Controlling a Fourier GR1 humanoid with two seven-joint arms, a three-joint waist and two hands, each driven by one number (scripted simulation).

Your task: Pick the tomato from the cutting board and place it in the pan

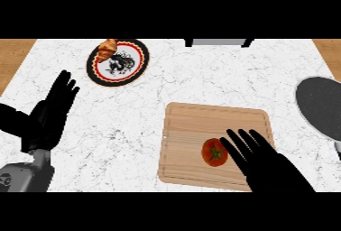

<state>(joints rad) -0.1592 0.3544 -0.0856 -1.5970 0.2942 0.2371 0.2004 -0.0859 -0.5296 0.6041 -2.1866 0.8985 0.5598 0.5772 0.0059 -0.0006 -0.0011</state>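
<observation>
A red tomato (213, 152) with a green stem lies on the wooden cutting board (200, 122), in its lower middle. My right hand (263, 158) rests open over the board just right of the tomato, fingers straight and pointing up-left, touching or nearly touching its right side. The dark grey pan (321, 108) sits at the right edge of the marble counter, partly cut off by the view. At the left, my left hand (50, 110) stands open, fingers up, away from the board.
A round plate (118, 63) with a dark rim and a black-and-white pattern sits at the back left, with a croissant (105, 50) on its upper left edge. A grey object (218, 42) shows at the counter's far edge. Wood floor borders both sides.
</observation>
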